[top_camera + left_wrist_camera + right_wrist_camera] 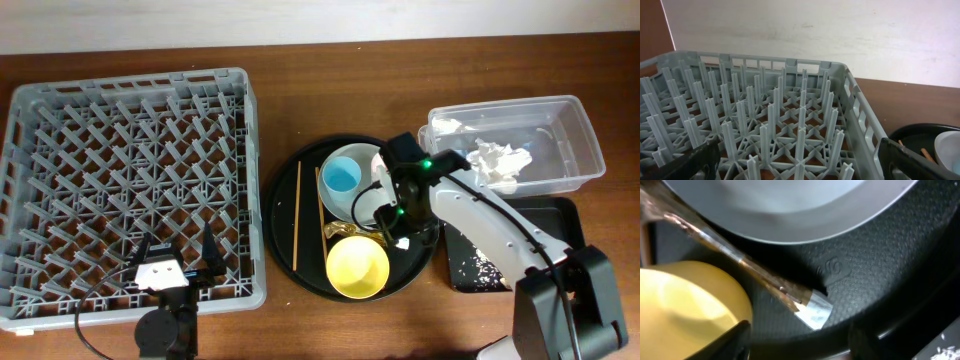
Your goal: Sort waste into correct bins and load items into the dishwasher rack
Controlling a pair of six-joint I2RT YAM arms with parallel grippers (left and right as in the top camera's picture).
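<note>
The round black tray [290,200] holds a small blue cup [342,177], a pale plate [365,205] and a yellow bowl [357,266]. A shiny gold-brown wrapper [340,230] lies between plate and bowl. In the right wrist view the wrapper [810,310] lies just ahead of my open right gripper [800,347], between the bowl [685,300] and the plate [790,205]. My right gripper [397,228] hovers low over the tray. My left gripper [176,262] is open and empty over the front of the grey dishwasher rack [130,90]; the rack's pegs [775,115] fill its wrist view. The pink cup is hidden.
The clear tub [580,135] at the back right holds crumpled white tissue [498,160]. The shallow black tray [560,215] in front of it holds rice scraps [478,265]. Two thin chopsticks [297,215] lie on the round tray's left side.
</note>
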